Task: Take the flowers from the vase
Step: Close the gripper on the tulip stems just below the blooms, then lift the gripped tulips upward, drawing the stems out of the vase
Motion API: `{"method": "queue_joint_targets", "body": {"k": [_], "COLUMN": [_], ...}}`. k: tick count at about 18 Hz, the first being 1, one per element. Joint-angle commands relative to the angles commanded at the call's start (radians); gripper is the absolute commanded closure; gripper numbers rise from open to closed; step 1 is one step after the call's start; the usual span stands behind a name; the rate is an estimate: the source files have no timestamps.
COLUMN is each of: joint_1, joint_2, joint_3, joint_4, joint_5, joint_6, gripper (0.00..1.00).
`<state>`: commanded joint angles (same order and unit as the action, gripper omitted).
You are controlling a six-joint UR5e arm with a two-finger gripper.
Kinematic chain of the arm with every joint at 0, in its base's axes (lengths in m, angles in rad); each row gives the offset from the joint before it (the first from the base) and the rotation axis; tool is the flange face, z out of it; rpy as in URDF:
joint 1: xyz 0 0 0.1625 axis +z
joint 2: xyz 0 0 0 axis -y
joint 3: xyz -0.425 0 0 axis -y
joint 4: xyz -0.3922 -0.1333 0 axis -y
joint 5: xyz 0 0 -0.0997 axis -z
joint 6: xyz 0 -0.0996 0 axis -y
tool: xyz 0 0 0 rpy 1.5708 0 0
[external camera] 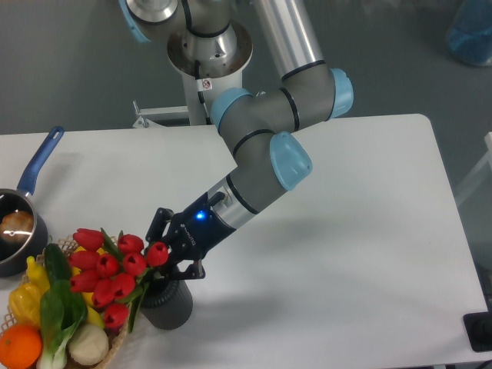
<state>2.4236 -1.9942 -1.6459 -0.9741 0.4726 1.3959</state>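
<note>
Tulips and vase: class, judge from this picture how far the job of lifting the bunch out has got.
Done: the gripper has reached the bunch just above the vase. In hand: it sits at the stems of the red tulips; whether it has closed on them cannot be told. Left: the stems are in the vase's mouth, so the lift out remains.
</note>
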Motion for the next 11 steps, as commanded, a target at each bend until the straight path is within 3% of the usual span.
{"method": "queue_joint_targets", "body": {"k": [11], "joint_1": [0.032], "joint_2": [0.023], "joint_3": [-0.015], "joint_4": [0.002], "joint_5": [-0.088], "joint_6": [0.006], "gripper": [0.71]}}
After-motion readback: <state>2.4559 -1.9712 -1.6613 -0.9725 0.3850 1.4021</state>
